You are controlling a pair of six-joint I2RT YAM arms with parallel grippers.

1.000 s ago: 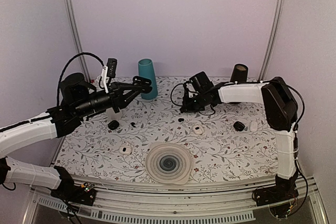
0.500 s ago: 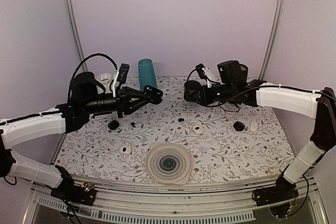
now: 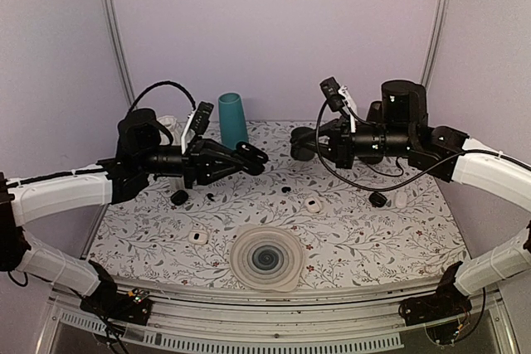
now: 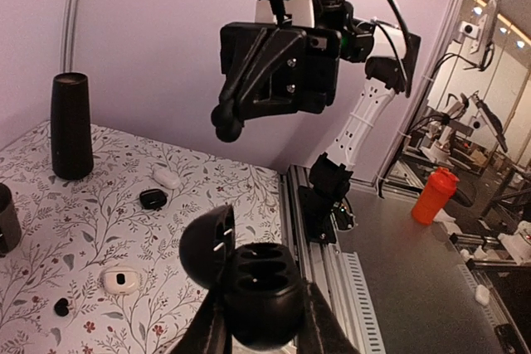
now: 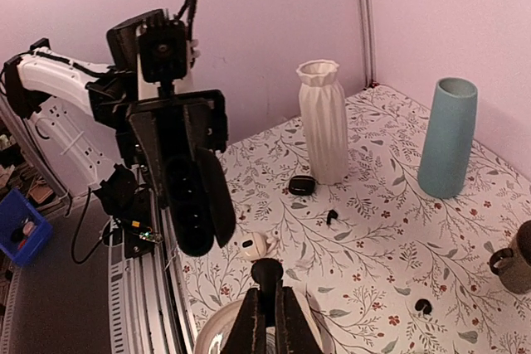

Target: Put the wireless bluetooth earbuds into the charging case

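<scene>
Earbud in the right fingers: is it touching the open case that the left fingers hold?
Apart. The left wrist view shows the earbud hanging clear of the open case, with a plain gap between them.

The top external camera sits high behind the arm bases and looks down and forward over the whole table to the back wall. The left wrist camera, close behind the left gripper, faces the table's right edge. The right wrist camera, close behind the right gripper, faces the left edge. Each wrist view shows the other gripper, and all three views show the flowered surface.
</scene>
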